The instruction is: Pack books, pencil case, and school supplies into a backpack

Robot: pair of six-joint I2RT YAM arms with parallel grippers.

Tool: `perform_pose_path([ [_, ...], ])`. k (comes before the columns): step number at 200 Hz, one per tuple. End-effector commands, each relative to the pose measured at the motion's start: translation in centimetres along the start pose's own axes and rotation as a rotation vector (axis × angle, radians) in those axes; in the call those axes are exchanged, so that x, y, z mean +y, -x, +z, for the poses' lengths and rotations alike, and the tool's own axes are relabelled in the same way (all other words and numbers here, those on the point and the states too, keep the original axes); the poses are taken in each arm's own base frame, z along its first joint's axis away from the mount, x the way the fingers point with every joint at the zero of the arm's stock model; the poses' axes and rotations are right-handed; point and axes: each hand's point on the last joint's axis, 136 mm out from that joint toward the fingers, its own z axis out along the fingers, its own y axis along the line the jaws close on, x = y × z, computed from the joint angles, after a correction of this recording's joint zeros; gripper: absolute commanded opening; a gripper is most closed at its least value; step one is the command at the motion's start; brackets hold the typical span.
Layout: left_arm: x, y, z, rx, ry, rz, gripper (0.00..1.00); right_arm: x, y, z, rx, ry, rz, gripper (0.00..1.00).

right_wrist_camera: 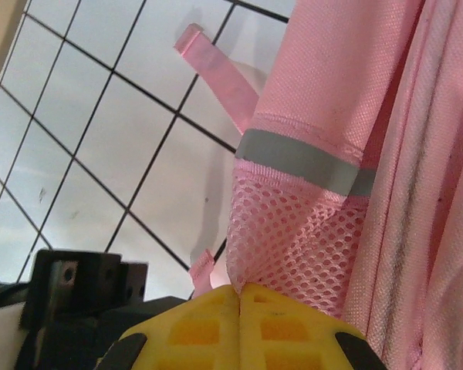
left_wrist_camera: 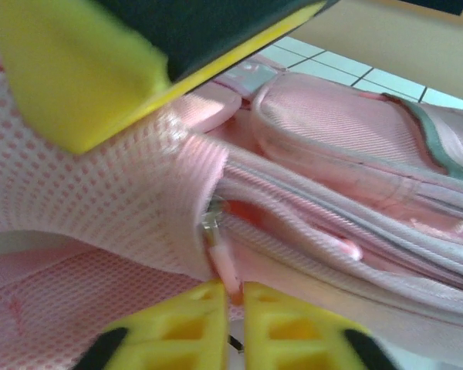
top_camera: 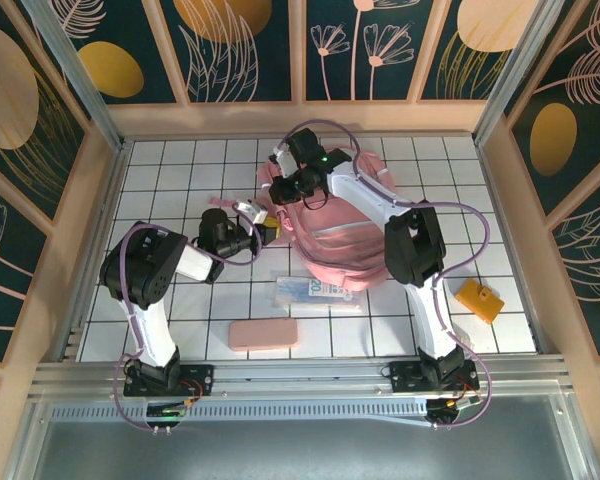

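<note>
Opening the backpack [top_camera: 332,250] looks to be the step in hand. The bag lies in the middle of the worktop [top_camera: 180,165] with both hands on it. The left hand [left_wrist_camera: 231,291] has its fingers together on the small pink zip pull [left_wrist_camera: 221,262], which hangs from the slider on the bag's side. How far that zip is already open I cannot tell. The right hand [right_wrist_camera: 239,290] is pinched shut on the backpack at the lower corner of its mesh pocket [right_wrist_camera: 285,231], just under a grey reflective strip [right_wrist_camera: 301,163], and seems placed to steady the bag.

The things to pack wait outside. The pink pencil case [top_camera: 264,334] is near the front edge, the clear packet [top_camera: 315,292] lies just in front of the bag, and the orange block [top_camera: 479,300] sits well off to the right.

The next move, as I judge it, calls for drawing the pull along the line of the zip while the other hand keeps the cloth taut. Tugging across the seam could slip the fingers off the tab, or drag the soft bag along instead.
</note>
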Motion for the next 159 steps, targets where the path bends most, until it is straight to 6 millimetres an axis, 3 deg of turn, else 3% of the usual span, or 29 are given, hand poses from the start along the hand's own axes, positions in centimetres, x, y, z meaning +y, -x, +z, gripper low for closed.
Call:
perform_pose_path([
  [1, -1.2, 1.0, -0.2, -0.036, -0.040, 0.073, 0.00, 4.7, 2.0, -3.4, -0.086, 0.104, -0.116, 0.00],
  [45, -2.8, 1.1, -1.1, -0.057, -0.082, 0.124, 0.00, 3.4, 1.9, -3.0, -0.082, 0.059, -0.082, 0.00],
  [59, -2.4, 1.0, -0.9, -0.045, -0.069, 0.110, 0.28, 3.7, 2.0, -3.1, -0.086, 0.074, -0.081, 0.00],
  [74, -2.4, 0.8, -0.6, -0.022, -0.082, 0.104, 0.37, 3.9, 2.1, -3.3, -0.089, 0.086, -0.081, 0.00],
  [98, -2.6, 1.3, -0.3, -0.043, -0.109, 0.098, 0.37, 4.2, 2.1, -3.4, -0.088, 0.094, -0.082, 0.00],
  [159, -1.2, 1.6, 0.0, -0.050, -0.038, 0.062, 0.16, 4.3, 1.1, -3.3, -0.066, 0.094, -0.083, 0.00],
])
